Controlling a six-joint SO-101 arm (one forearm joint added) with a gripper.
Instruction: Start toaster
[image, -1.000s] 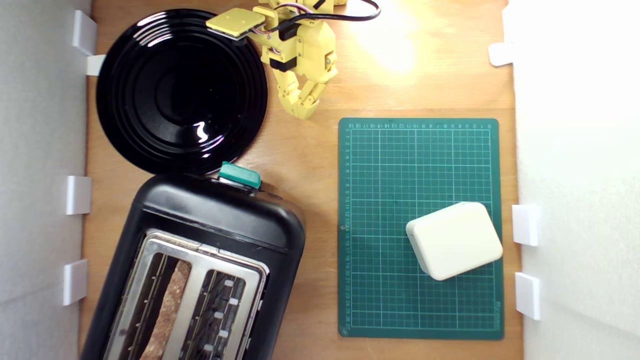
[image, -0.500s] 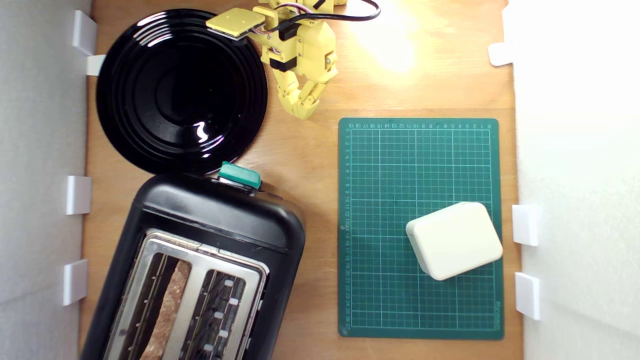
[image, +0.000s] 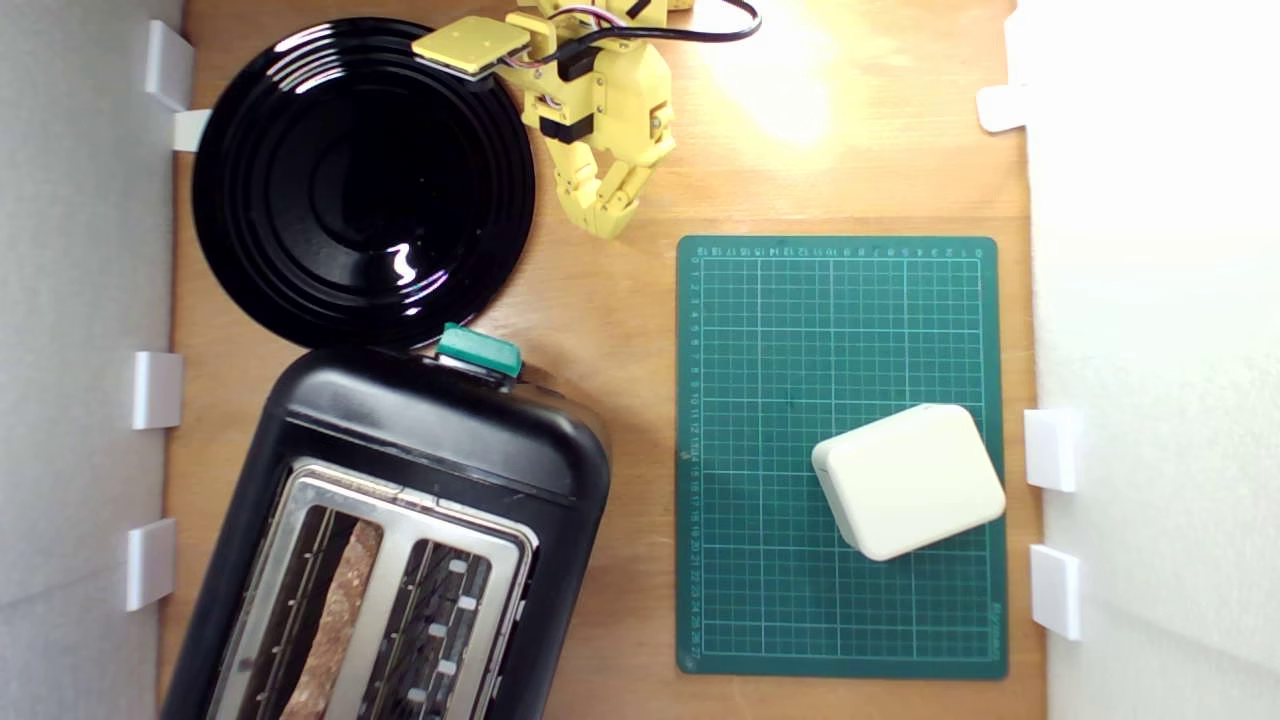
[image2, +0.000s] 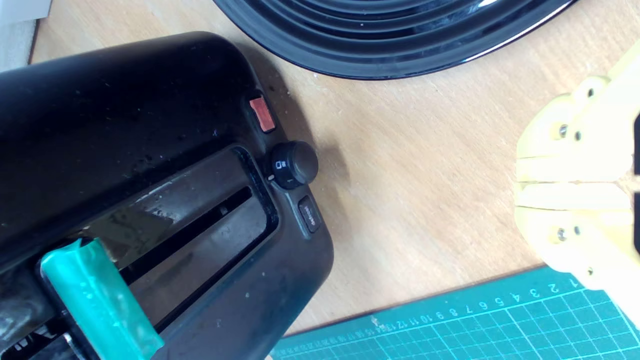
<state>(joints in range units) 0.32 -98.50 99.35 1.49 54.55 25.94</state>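
Overhead, the tool hung beside the plate, fingers seemingly together, well apart from the toaster and its lever.

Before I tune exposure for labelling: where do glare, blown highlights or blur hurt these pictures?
Exterior view: a hot glare washes out the wooden table at the top; a specular glint sits on the black plate; the rest is sharp. Wrist view: the end effector is pale, overexposed and soft; the toaster reads clearly.
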